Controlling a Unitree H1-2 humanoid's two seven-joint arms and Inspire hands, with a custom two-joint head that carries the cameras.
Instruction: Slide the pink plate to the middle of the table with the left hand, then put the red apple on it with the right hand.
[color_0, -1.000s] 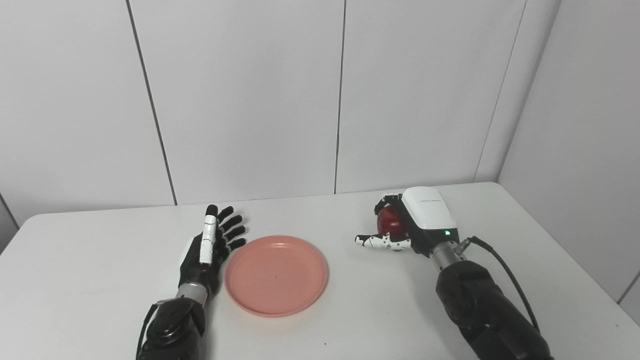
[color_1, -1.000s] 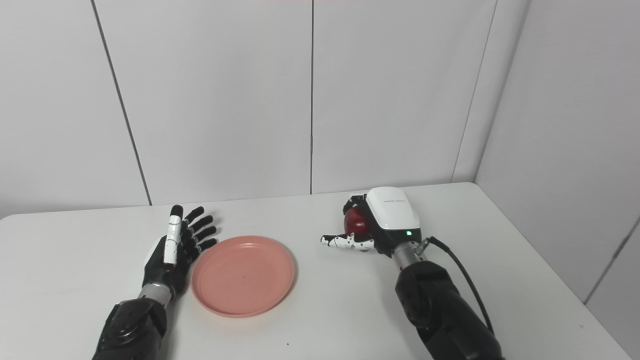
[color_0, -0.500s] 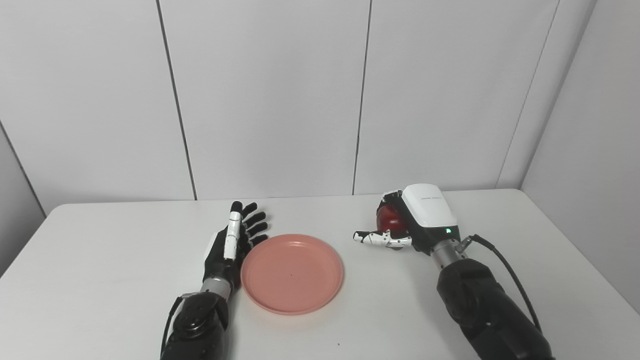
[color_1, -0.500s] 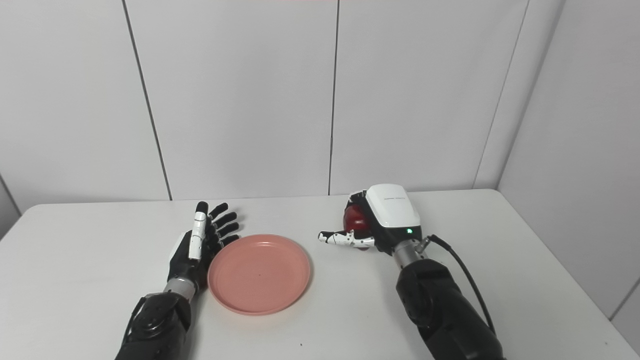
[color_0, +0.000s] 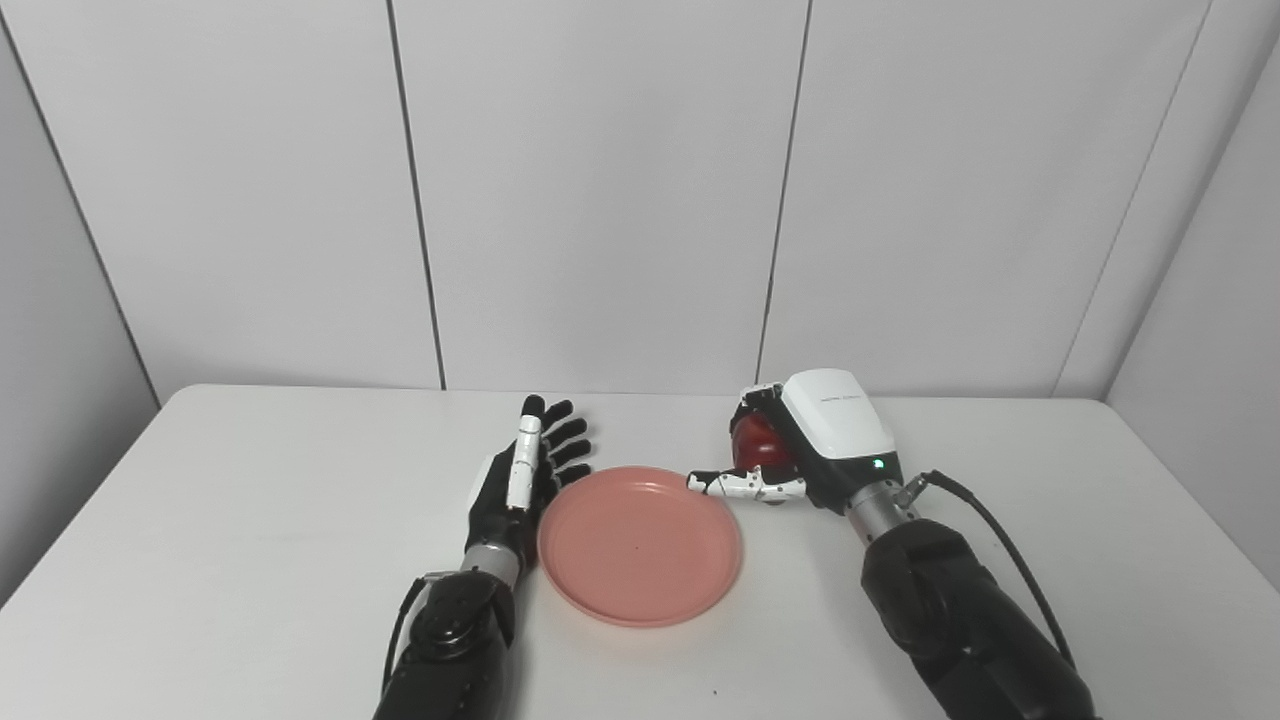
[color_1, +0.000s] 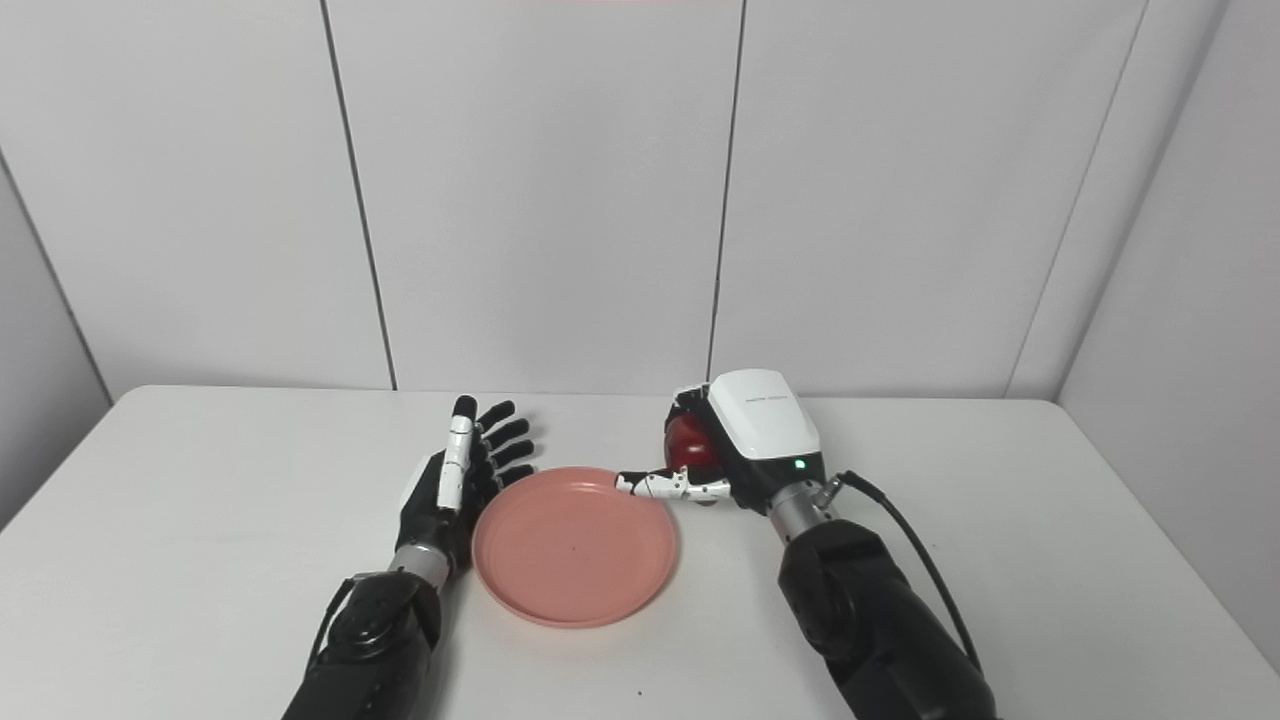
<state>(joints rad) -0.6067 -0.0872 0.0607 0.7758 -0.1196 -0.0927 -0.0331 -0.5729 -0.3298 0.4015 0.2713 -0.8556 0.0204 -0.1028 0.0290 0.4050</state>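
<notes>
The pink plate (color_0: 640, 545) lies flat near the middle of the white table (color_0: 250, 520). My left hand (color_0: 520, 480) stands open and edge-on against the plate's left rim, fingers stretched away from me. My right hand (color_0: 815, 450) is shut on the red apple (color_0: 752, 440), which shows only partly between the fingers and the white hand shell. That hand is just beyond the plate's far right rim, and its thumb reaches over the rim. I cannot tell whether the apple rests on the table.
Grey wall panels close off the table at the back and on the right. A black cable (color_0: 1000, 540) loops from the right wrist along the forearm. Bare tabletop lies to the left of the left hand and to the right of the right arm.
The camera has panned, shifting the whole picture to the right. Against the table, my right hand with the apple has moved left, up to the plate's rim. The plate and left hand look unmoved.
</notes>
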